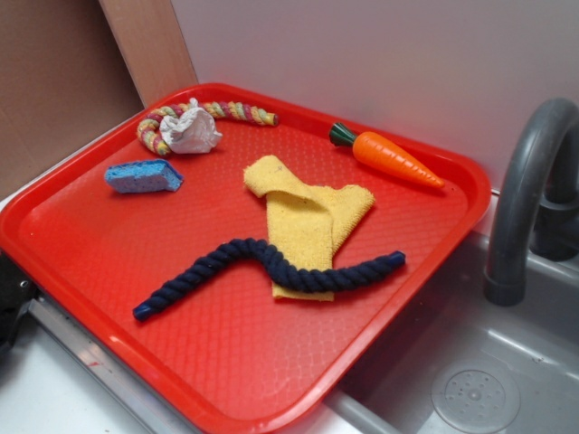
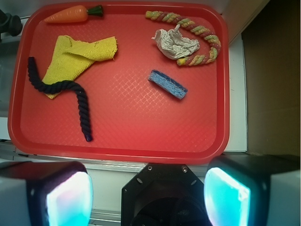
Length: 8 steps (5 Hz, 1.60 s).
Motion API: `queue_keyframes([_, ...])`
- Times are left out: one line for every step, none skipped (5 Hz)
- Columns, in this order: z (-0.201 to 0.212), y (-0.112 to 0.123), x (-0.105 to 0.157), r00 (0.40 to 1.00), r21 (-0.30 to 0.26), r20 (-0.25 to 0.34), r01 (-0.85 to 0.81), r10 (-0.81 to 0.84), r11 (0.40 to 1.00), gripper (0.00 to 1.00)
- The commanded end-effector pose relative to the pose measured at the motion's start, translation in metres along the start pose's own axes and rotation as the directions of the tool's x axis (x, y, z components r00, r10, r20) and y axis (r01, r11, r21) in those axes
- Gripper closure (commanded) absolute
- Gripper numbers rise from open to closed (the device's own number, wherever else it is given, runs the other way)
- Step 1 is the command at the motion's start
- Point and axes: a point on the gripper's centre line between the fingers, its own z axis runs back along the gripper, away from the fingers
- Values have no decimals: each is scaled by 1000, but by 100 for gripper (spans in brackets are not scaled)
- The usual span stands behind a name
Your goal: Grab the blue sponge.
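The blue sponge (image 1: 143, 175) is a small light-blue block lying flat on the red tray (image 1: 81, 253), near its left rim. In the wrist view the sponge (image 2: 168, 84) lies right of the tray's middle, tilted. My gripper (image 2: 148, 195) hangs high above the tray's near edge, well away from the sponge. Its two glowing cyan pads (image 2: 226, 197) stand wide apart with nothing between them. The gripper does not show in the exterior view, except perhaps a dark part at the left edge.
On the tray lie a dark navy rope (image 1: 262, 267), a folded yellow cloth (image 1: 308, 217), a toy carrot (image 1: 389, 155), a multicoloured rope (image 1: 226, 111) and a crumpled white paper (image 1: 190, 131). A grey faucet (image 1: 525, 181) and sink (image 1: 470, 389) stand at the right.
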Motion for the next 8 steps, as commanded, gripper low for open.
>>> queue_keyframes([0, 0, 0, 1000, 0, 0, 0, 0, 1000, 0])
queue_keyframes([-11, 7, 26, 999, 7, 29, 39, -39, 999, 0])
queue_keyframes([-33, 24, 54, 994, 9, 30, 109, -110, 994, 0])
queue_keyframes([-51, 36, 74, 978, 94, 31, 203, -207, 975, 0])
queue_keyframes([-94, 45, 87, 913, 63, 46, 401, -404, 914, 0])
queue_keyframes([-131, 46, 89, 816, 40, 14, 578, -579, 815, 0])
queue_keyframes([-169, 58, 90, 778, -8, -25, 628, -628, 778, 0])
queue_keyframes([-195, 56, 93, 703, -19, -69, 709, -708, 705, 0])
